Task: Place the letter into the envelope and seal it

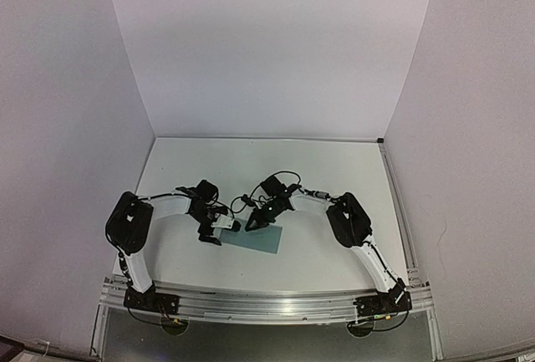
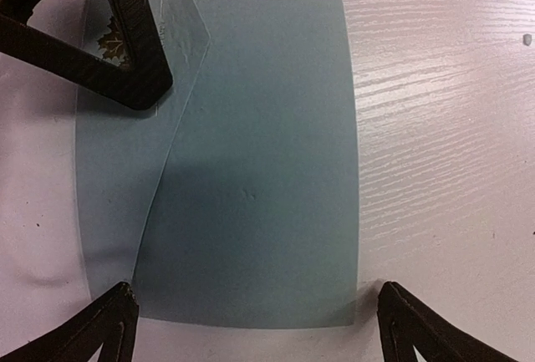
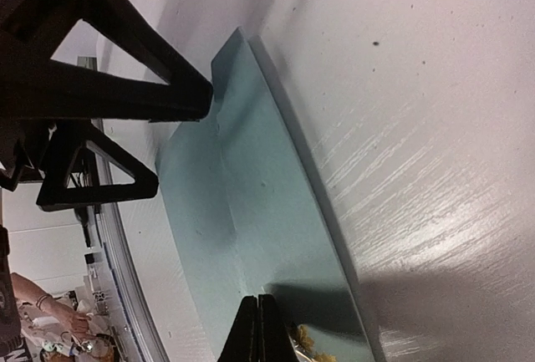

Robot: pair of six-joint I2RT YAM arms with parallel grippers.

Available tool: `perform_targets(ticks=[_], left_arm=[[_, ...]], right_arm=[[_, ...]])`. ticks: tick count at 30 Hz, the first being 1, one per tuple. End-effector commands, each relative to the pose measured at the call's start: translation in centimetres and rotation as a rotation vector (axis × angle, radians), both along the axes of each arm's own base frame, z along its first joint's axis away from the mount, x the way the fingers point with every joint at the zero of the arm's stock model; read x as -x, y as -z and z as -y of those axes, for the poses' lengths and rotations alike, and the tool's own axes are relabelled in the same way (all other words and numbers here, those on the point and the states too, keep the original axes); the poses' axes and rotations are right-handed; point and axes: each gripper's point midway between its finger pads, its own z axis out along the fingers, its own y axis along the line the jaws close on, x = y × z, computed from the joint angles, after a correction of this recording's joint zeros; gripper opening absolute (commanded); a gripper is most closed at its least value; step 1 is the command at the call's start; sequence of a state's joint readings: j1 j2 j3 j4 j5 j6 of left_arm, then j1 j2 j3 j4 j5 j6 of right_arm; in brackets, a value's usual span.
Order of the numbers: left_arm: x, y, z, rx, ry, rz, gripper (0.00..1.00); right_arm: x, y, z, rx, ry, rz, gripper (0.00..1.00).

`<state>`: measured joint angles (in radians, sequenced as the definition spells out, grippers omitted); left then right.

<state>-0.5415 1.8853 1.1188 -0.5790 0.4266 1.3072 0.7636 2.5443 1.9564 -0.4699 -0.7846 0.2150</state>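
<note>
The pale teal envelope (image 1: pixel 262 239) lies flat on the white table between my two grippers. In the left wrist view it (image 2: pixel 267 170) fills the middle, its flap crease running down the left side. My left gripper (image 2: pixel 257 293) is open wide, its fingers straddling the envelope's near edge. My right gripper (image 3: pixel 261 328) is shut, its tips resting on the envelope (image 3: pixel 267 211) by the flap. A gold leaf design on the envelope's flap shows beside the right fingers, also in the right wrist view (image 3: pixel 303 342); the letter is hidden in the envelope. From above, the left gripper (image 1: pixel 211 235) and right gripper (image 1: pixel 253 224) sit close together.
White panels wall in the table (image 1: pixel 334 170) at the back and on both sides. An aluminium rail (image 1: pixel 267 303) runs along the near edge by the arm bases. A small dark speck (image 2: pixel 527 40) lies on the table right of the envelope.
</note>
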Motion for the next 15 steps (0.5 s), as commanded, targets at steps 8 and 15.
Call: perform_targets(ticks=[8, 15], left_arm=[[1.3, -11.6, 2.1, 0.394, -0.135, -0.070, 0.74], [-4.4, -8.9, 3.2, 0.428, -0.217, 0.129, 0.07]], right_arm=[[2.2, 3.9, 1.5, 0.123, -0.002, -0.107, 0.00], [1.9, 4.1, 1.5, 0.140, 0.020, -0.113, 0.00]])
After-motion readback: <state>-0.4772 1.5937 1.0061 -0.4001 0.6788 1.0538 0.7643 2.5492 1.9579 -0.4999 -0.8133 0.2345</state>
